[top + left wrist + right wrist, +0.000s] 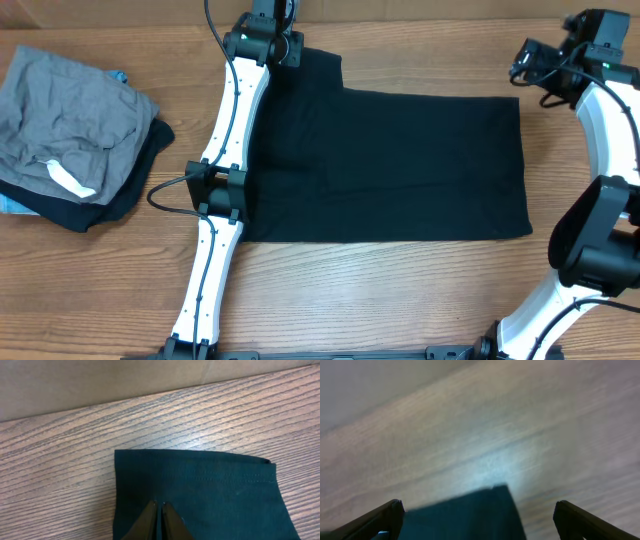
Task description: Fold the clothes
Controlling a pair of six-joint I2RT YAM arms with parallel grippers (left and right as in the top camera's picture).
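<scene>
The clothes, a black T-shirt, lie flat across the middle of the table with one sleeve sticking out at the far left. My left gripper is at that sleeve. In the left wrist view it is shut, its tips above the smooth sleeve cloth, and no fabric is seen bunched between them. My right gripper hovers near the shirt's far right corner. The blurred right wrist view shows it wide open over that corner, its fingers clear of the cloth.
A crumpled grey garment with a white label lies on a dark garment at the table's left. A brown wall runs along the table's far edge. My left arm lies along the shirt's left edge.
</scene>
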